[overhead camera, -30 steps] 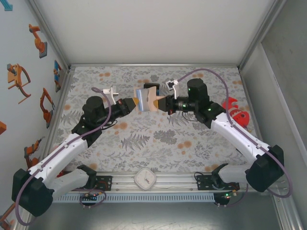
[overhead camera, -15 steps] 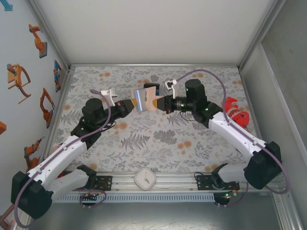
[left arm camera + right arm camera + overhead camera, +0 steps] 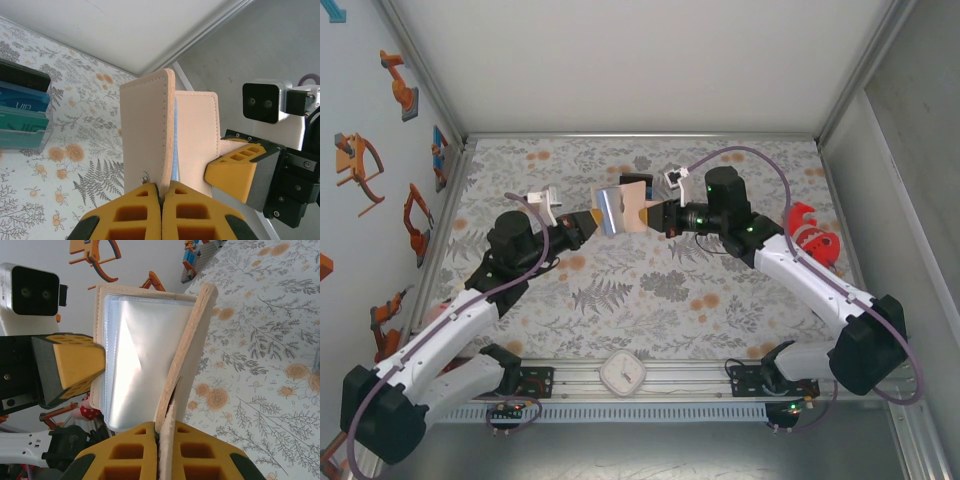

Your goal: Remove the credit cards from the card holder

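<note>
The tan card holder [image 3: 632, 208] hangs open above the mat between both arms. My left gripper [image 3: 590, 223] is shut on its left flap [image 3: 145, 125], with the yellow fingers [image 3: 132, 210] pressed together. My right gripper [image 3: 656, 214] is shut on the other flap's edge [image 3: 187, 360]. The inner face is a glossy, pale bluish sleeve [image 3: 142, 355]. Cards stand in a clear box on the mat; the sleeve shows as a thin blue edge [image 3: 175, 150] between the two flaps. In the left wrist view the left gripper [image 3: 161, 187] pinches the leather; likewise the right gripper [image 3: 159, 429] in the right wrist view.
The clear box of cards stands on the floral mat behind the card holder. A white round clock [image 3: 622, 373] sits on the front rail. A red spotted toy [image 3: 810, 232] lies at the right. Walls close in the back and both sides.
Both arms and the card holder have drifted slightly to the left. Both grips stay the same.
</note>
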### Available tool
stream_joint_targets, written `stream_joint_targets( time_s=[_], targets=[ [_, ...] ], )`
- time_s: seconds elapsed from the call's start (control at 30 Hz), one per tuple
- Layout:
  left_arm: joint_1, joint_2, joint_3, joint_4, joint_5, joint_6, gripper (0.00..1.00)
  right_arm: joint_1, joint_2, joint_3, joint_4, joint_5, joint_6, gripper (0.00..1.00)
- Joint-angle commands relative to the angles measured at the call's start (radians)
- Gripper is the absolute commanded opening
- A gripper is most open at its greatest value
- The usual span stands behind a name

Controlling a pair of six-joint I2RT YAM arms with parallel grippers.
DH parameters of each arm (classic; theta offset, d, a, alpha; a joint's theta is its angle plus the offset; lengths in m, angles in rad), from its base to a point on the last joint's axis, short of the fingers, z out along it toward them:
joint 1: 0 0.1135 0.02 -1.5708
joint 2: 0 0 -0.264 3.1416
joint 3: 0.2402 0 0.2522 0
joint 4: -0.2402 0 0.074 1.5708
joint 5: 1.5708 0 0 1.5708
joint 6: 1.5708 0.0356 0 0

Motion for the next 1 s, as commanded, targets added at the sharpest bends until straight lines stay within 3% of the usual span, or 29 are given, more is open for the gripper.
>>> stream_joint_targets(
  time_s=[0.0, 0.33, 0.53, 0.6, 0.97],
  targets=[
    [-0.014, -0.04, -0.019, 0.031, 0.044, 0.02, 0.0, 0.002, 0.007, -0.001, 0.111, 0.031, 0.032, 0.08],
    [-0.014, -0.041, -0.026, 0.083, 0.08, -0.002, 0.0, 0.014, 0.037, 0.002, 0.201, 0.006, 0.078, 0.3],
    [-0.015, -0.02, -0.043, 0.178, 0.082, -0.04, 0.0, 0.031, 0.064, 0.004, 0.227, -0.031, 0.094, 0.58],
    [-0.015, -0.009, -0.042, 0.203, 0.08, -0.049, 0.0, 0.043, 0.067, 0.007, 0.226, -0.038, 0.088, 0.63],
    [-0.026, 0.03, -0.031, 0.251, 0.077, -0.072, 0.0, 0.111, 0.067, 0.081, 0.001, 0.093, -0.077, 0.77]
  ],
)
